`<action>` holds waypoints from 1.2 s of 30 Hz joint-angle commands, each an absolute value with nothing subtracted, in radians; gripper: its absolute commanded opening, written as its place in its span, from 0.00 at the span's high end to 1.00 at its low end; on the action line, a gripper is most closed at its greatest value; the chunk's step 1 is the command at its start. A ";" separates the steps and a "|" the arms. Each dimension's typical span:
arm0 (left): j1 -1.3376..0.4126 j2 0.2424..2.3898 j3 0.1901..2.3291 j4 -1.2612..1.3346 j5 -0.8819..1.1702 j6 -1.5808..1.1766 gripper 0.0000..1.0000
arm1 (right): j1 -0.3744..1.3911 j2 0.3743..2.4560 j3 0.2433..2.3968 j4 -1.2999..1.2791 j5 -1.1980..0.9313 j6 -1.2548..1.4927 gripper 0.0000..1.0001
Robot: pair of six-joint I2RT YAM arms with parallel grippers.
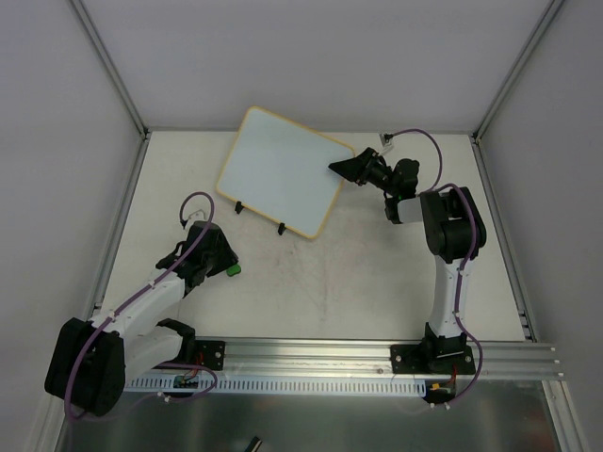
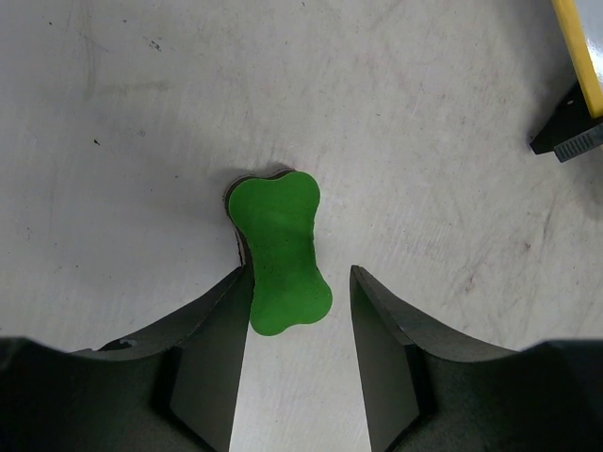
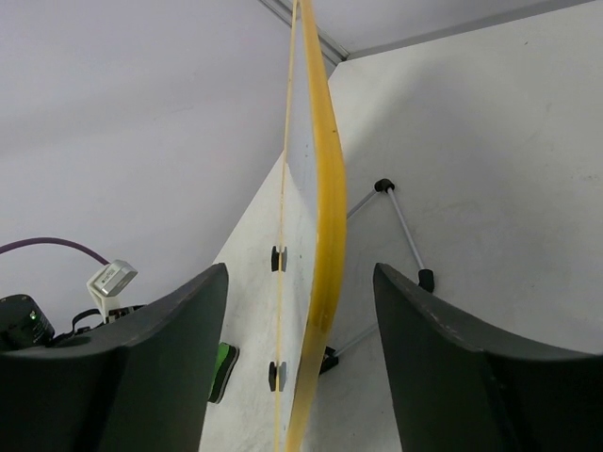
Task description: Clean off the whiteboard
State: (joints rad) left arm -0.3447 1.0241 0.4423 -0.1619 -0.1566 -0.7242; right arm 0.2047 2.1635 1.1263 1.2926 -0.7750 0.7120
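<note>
Yellow-rimmed whiteboard (image 1: 283, 169) stood propped at the table's (image 1: 377, 282) far middle; looked light, stiff, tippy. Right gripper (image 1: 341, 168) was spread astride its right edge, probably the best hold. Left gripper (image 2: 295, 282) spread around eraser (image 2: 280, 250).

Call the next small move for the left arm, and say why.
Probably close the left gripper on the green eraser: its jaws are open and straddle the eraser's near end, which lies on the table. The right gripper, open, brackets the whiteboard edge, so wiping needs the eraser in hand first.
</note>
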 commanded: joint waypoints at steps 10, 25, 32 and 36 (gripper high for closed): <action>-0.333 1.005 0.437 -0.153 -0.133 -0.716 0.55 | 0.209 2.145 1.115 1.526 -0.781 0.670 0.01; -0.331 0.974 0.494 -0.155 -0.117 -0.646 0.07 | 0.140 2.050 0.979 1.526 -0.745 0.637 0.01; -0.331 0.905 0.522 -0.160 -0.089 -0.617 0.01 | 0.100 1.892 0.852 1.522 -0.756 0.611 0.01; -0.331 0.874 0.532 -0.163 -0.072 -0.595 0.01 | 0.077 1.778 0.737 1.520 -0.743 0.595 0.01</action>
State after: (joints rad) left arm -0.3447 0.9005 0.4969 -0.1631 -0.1028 -0.6365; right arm 0.0944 1.8732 0.7933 1.2884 -0.7490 0.6388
